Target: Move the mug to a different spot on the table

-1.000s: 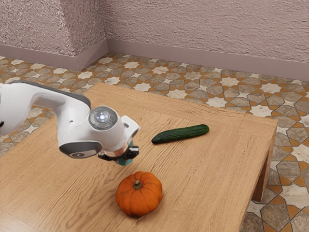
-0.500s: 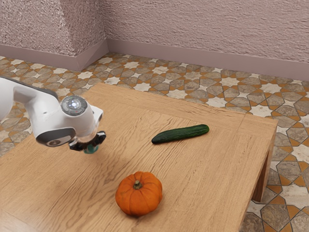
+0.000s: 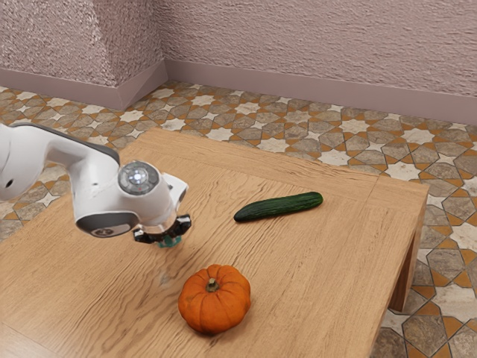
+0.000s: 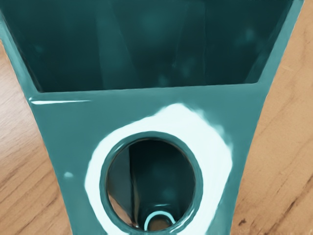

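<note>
Above the table [image 3: 343,253], near its middle, the gripper [image 3: 165,239] is clasping the mug [image 3: 172,242]. A sliver of teal is peeking out under the black fingers and hanging clear of the wood, and a faint shadow is lying on the boards below. From the wrist camera, the mug is sitting right beneath the hand, its dark interior open toward the lens. Its handle loop, ringed in pale glare, is showing in front, with wood grain running past on both sides. A pumpkin [image 3: 215,298] is resting near that shadow, toward the table's front edge and apart from the mug. A cucumber [image 3: 279,206] is lying toward the exterior view's right, well apart from both. The white arm [image 3: 67,168] is reaching in from the exterior view's left.
</note>
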You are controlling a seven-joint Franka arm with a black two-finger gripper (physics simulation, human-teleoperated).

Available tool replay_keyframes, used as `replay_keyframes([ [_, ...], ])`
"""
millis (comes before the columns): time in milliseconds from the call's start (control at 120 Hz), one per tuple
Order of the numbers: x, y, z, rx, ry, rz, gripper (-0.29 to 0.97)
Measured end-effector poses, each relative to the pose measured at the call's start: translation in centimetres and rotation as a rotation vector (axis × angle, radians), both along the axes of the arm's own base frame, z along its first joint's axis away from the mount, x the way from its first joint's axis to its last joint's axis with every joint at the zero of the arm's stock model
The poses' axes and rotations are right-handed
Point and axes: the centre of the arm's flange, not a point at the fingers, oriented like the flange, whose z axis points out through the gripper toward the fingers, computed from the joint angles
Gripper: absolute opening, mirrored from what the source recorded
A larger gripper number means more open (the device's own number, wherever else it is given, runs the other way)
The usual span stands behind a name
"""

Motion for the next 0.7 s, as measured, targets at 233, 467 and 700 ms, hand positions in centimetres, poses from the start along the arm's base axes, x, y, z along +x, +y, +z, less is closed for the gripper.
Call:
replay_keyframes([
  [233,-0.1,-1.6,-0.7,0.018,-0.009,-0.036,0.01],
  [467,-0.4,-3.7,-1.3,0.003,-0.012,-0.042,0.01],
  [700,-0.5,-3.8,-1.4,-0.009,-0.022,-0.016,0.36],
])
